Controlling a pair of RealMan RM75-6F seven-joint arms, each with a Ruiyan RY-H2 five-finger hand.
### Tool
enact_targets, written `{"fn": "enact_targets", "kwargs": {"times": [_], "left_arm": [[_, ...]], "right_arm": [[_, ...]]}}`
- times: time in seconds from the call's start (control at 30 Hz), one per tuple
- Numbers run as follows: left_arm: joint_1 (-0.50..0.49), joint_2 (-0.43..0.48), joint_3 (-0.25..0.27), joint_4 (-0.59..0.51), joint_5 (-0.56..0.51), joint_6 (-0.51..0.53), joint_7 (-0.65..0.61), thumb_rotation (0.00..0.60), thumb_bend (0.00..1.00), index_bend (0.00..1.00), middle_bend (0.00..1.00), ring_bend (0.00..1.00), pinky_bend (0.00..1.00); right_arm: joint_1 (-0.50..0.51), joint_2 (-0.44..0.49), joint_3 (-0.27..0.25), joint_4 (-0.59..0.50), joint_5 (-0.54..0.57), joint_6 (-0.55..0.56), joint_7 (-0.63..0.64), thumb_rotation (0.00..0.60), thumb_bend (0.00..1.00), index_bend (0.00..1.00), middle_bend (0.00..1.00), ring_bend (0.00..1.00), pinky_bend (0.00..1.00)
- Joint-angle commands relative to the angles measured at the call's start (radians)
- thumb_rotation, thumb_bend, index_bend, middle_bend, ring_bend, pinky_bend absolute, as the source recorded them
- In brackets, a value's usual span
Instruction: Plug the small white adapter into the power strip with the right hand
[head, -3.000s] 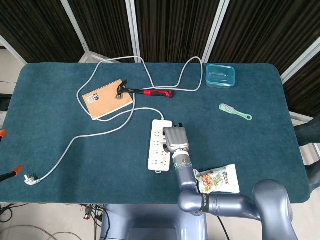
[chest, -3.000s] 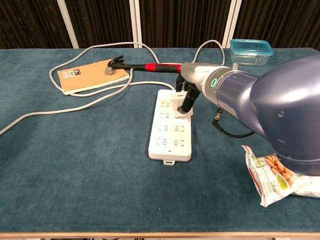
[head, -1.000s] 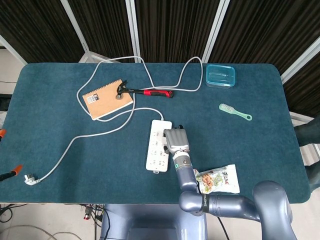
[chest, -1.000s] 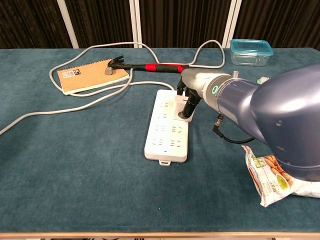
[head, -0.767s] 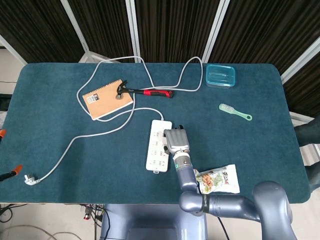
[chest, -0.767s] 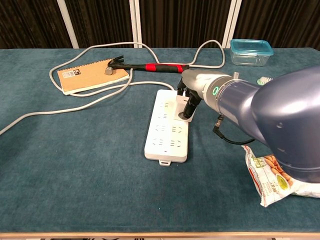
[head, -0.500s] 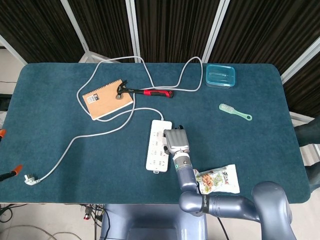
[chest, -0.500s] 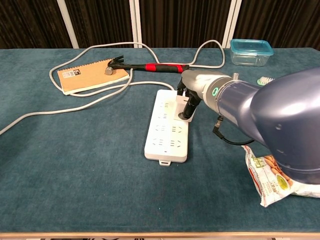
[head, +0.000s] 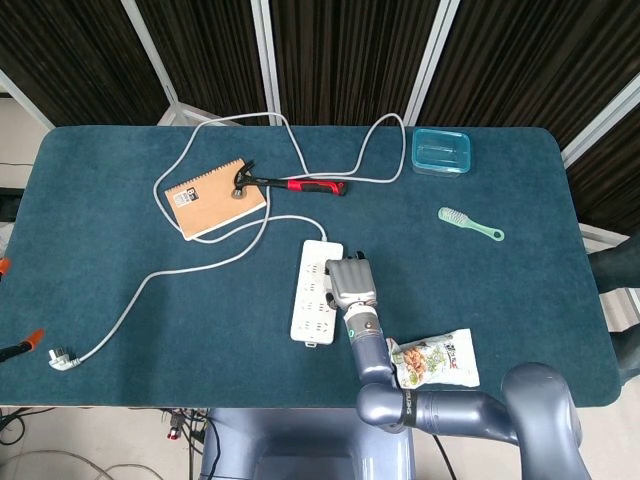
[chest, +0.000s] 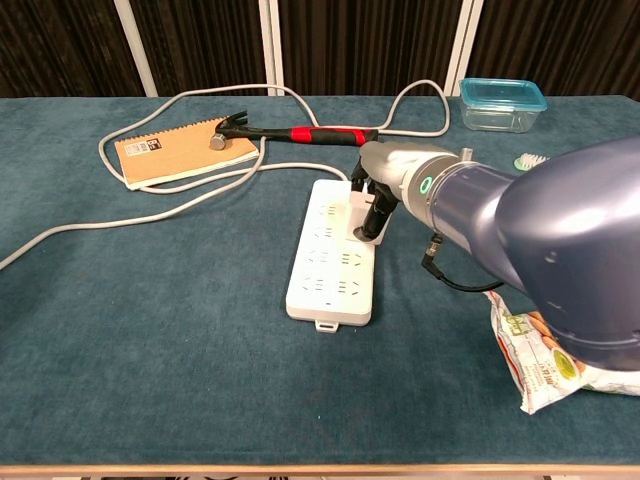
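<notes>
The white power strip (head: 312, 300) lies lengthwise in the middle of the teal table, and the chest view shows it too (chest: 325, 265). My right hand (head: 350, 282) is over the strip's right side. In the chest view its dark fingers (chest: 375, 212) pinch the small white adapter (chest: 358, 208), which sits against a socket in the strip's right column. How deep the adapter sits is hidden by the fingers. My left hand shows only at the head view's left edge.
The strip's grey cable (head: 200, 262) loops across the back and ends in a plug (head: 62, 358) at front left. A notebook (head: 213, 198) and hammer (head: 292, 184) lie behind the strip. Blue container (head: 441, 150), green brush (head: 470, 223), snack bag (head: 437, 360) sit right.
My right hand has shifted a little left while holding the adapter, and the power strip has slid slightly left with it.
</notes>
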Motion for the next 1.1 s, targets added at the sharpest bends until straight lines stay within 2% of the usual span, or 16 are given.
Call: {"fn": "enact_targets", "kwargs": {"times": [0.03,0.3,1.1], "left_arm": [[-0.001,-0.001,0.001,0.0,0.001,-0.002,0.002,0.6,0.07,0.09,0.0,0.0,0.0],[0.0,-0.002,0.001,-0.001,0.001,0.0,0.006,0.6,0.07,0.09,0.0,0.0,0.0],[-0.001,-0.003,0.002,-0.005,-0.002,-0.003,0.009,0.6,0.07,0.09,0.0,0.0,0.0]], "right_arm": [[-0.002,0.006,-0.003,-0.005,0.002,-0.005,-0.004,0.6,0.56,0.64,0.55,0.36,0.17],[-0.005,0.018,-0.005,-0.015,0.012,-0.016,-0.006,0.6,0.56,0.59,0.54,0.35,0.17],[0.003,0.049,-0.007,-0.052,0.039,-0.026,-0.019,0.6,0.56,0.48,0.41,0.29,0.15]]}}
